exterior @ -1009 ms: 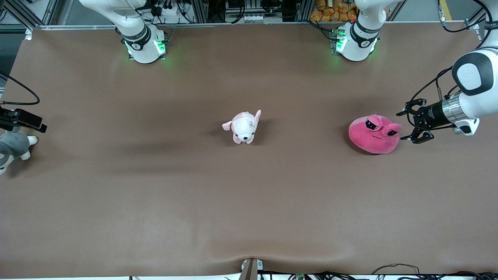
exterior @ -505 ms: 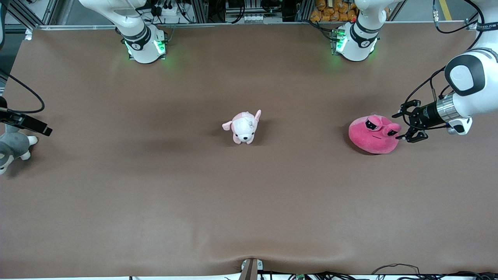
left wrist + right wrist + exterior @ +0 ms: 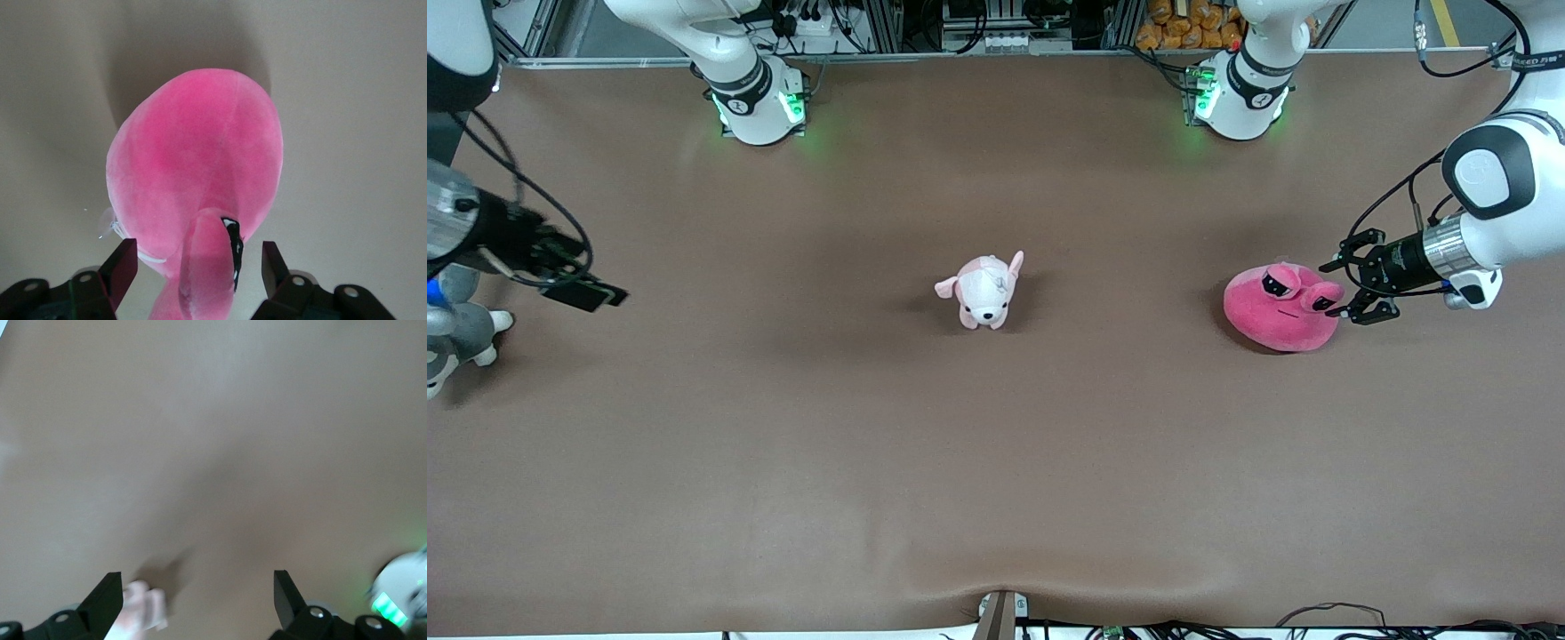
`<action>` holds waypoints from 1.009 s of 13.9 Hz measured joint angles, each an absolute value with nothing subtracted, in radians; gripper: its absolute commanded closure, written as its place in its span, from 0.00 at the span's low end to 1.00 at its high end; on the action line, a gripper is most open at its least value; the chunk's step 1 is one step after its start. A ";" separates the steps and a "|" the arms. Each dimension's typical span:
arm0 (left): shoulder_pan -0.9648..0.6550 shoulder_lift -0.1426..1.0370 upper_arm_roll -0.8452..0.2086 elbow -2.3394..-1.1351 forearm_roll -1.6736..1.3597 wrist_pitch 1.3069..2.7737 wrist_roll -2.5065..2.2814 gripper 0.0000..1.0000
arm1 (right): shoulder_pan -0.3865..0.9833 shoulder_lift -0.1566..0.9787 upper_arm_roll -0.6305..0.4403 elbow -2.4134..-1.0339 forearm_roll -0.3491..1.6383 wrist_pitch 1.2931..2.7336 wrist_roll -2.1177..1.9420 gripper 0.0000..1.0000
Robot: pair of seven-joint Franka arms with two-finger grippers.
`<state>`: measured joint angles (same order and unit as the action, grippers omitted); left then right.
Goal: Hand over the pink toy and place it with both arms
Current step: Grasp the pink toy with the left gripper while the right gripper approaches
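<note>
The pink toy [image 3: 1280, 308], a hot-pink round plush with two bulging black eyes, lies on the brown table toward the left arm's end. My left gripper [image 3: 1336, 289] is open, well above the table at the toy's side. In the left wrist view one eye bulge of the toy [image 3: 200, 153] sits between the left gripper's [image 3: 199, 263] spread fingers [image 3: 123, 263], with gaps on both sides. My right gripper [image 3: 596, 289] is open and empty over the table at the right arm's end; it also shows in the right wrist view [image 3: 197, 590].
A small pale pink-and-white dog plush [image 3: 985, 292] stands at the table's middle; a blurred pale piece shows in the right wrist view [image 3: 143, 603]. A grey-and-white plush [image 3: 458, 342] lies at the right arm's end. The arm bases [image 3: 758, 102] stand along the table's edge.
My left gripper has closed in on the pink toy, so an eye bulge now lies between its open fingers. My right arm has swung in from the table's end toward the middle.
</note>
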<state>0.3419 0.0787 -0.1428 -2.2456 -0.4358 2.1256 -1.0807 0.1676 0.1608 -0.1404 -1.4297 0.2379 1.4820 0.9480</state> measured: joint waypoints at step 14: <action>0.337 0.080 -0.178 -2.235 -0.469 2.126 -1.084 1.00 | 0.545 0.197 -0.134 -1.427 0.354 1.787 1.945 0.00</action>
<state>0.3370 0.0800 -0.1782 -2.2354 -0.4692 2.1263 -1.0844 0.5452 0.1965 -0.1336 -1.4273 0.3538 1.7869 1.9447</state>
